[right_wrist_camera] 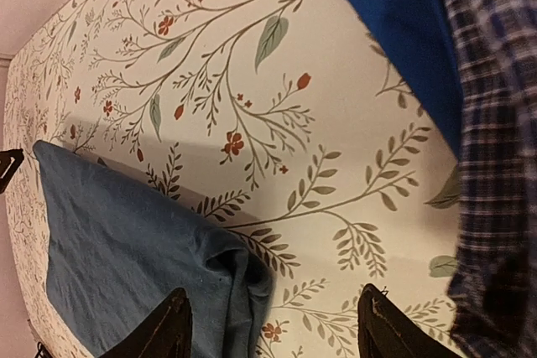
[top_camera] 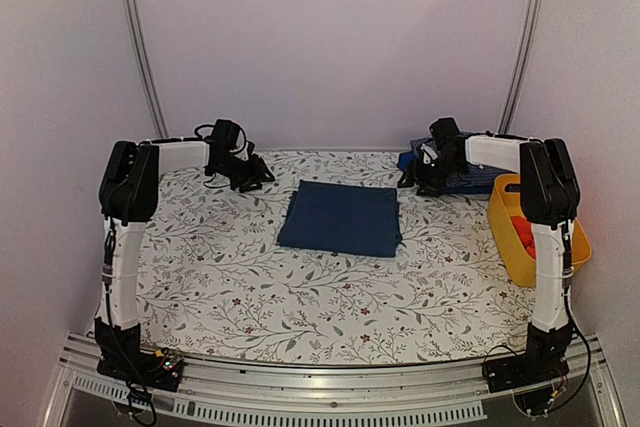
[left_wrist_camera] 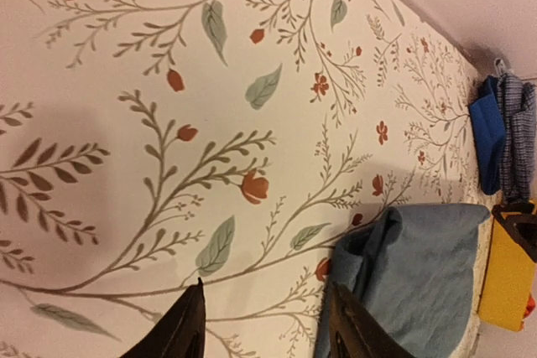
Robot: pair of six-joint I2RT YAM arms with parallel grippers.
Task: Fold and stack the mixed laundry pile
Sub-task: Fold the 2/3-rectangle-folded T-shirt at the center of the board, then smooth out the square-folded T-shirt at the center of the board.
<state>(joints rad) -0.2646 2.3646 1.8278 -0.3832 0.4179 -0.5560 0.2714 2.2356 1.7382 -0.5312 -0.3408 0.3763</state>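
The laundry pile is now spread over three spots. The trousers (top_camera: 340, 217) lie folded into a flat navy rectangle in the middle of the table (top_camera: 250, 287). A check shirt (top_camera: 472, 184) and a plain blue cloth (right_wrist_camera: 394, 14) are bunched together at the far right corner. A red-orange cloth (top_camera: 522, 234) sits in the yellow basket (top_camera: 499, 215) at the right edge. The step in hand appears to be the end of the trouser fold. The left gripper (left_wrist_camera: 264, 324) hangs over bare table just beside the rectangle's far left corner, its jaws spread and holding nothing. The right gripper (right_wrist_camera: 273, 324) hangs near the far right corner, between the trousers and the shirt, with jaws likewise spread and empty. The trousers look tidy, with straight edges all round. The wrist views show the layers bulging a little at both far corners, where the soft cloth rounds over instead of creasing. The next move probably calls for both arms to reach in over the trousers, leaving the shirt at the far right corner. It would later be drawn clear of the blue cloth onto open table to be laid flat. The two are tangled, so both may come up together.
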